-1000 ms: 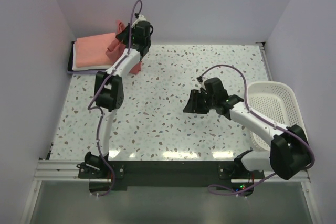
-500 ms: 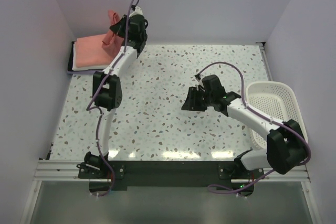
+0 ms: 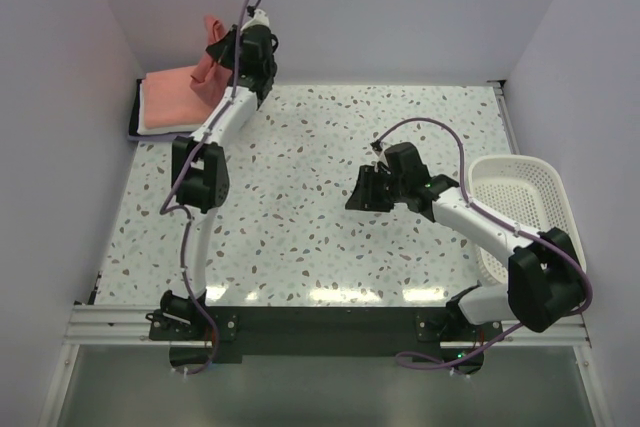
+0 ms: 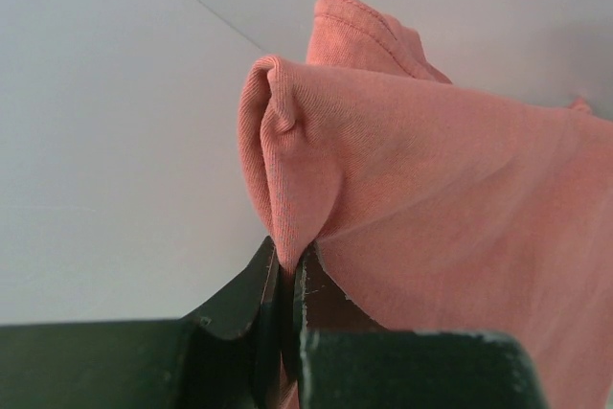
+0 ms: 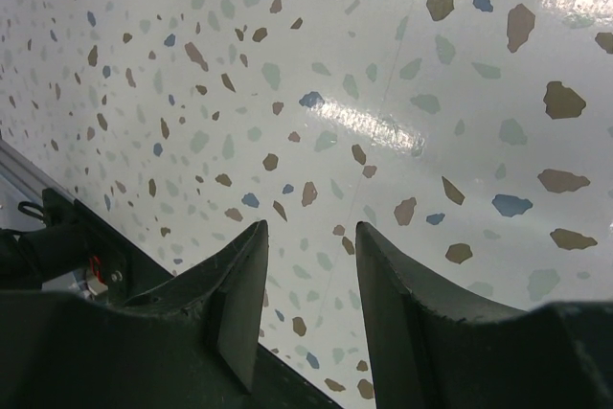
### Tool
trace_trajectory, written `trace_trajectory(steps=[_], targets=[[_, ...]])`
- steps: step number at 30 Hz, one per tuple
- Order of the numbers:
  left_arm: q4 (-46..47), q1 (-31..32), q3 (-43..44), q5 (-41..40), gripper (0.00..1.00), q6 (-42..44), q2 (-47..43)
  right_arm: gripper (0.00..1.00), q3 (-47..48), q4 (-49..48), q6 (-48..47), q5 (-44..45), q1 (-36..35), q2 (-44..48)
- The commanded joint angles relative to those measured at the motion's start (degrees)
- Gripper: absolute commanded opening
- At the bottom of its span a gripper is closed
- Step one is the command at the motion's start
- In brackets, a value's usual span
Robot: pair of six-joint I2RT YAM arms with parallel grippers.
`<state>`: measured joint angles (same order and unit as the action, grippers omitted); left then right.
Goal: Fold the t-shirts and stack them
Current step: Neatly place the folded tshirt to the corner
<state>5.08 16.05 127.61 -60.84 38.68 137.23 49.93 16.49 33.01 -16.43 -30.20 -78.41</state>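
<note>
A dusty-red t-shirt (image 3: 209, 37) hangs bunched from my left gripper (image 3: 224, 49) at the far left, close to the back wall. In the left wrist view the jaws (image 4: 287, 261) are shut on a pinched fold of that shirt (image 4: 431, 170), which fills the right of the frame. Just beneath it lies the stack of folded t-shirts (image 3: 172, 99), salmon-pink on top with a white edge (image 3: 160, 129) under it. My right gripper (image 3: 356, 197) hovers open over the middle of the table, with nothing between its fingers (image 5: 311, 232).
A white lattice basket (image 3: 522, 209) stands at the right edge of the speckled table (image 3: 300, 227). Walls close in at the back and on both sides. The stack rests on a dark mat (image 3: 133, 129) in the far left corner.
My left gripper has lifted the dusty-red shirt a little higher and carried it slightly back and left, over the stack's edge. The right gripper has barely moved.
</note>
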Motion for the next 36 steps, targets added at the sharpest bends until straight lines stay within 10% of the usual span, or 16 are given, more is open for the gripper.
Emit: trace_trajectory(steps=[1, 36], targets=[[4.32, -0.85, 0.53, 0.54, 0.00, 0.61, -6.53, 0.45, 2.63, -1.99, 0.30, -0.89, 0.14, 1.16], [-1.65, -14.46, -3.07, 12.75, 0.01, -14.94, -2.67, 0.45, 6.76, -0.94, 0.39, -0.10, 0.14, -4.64]])
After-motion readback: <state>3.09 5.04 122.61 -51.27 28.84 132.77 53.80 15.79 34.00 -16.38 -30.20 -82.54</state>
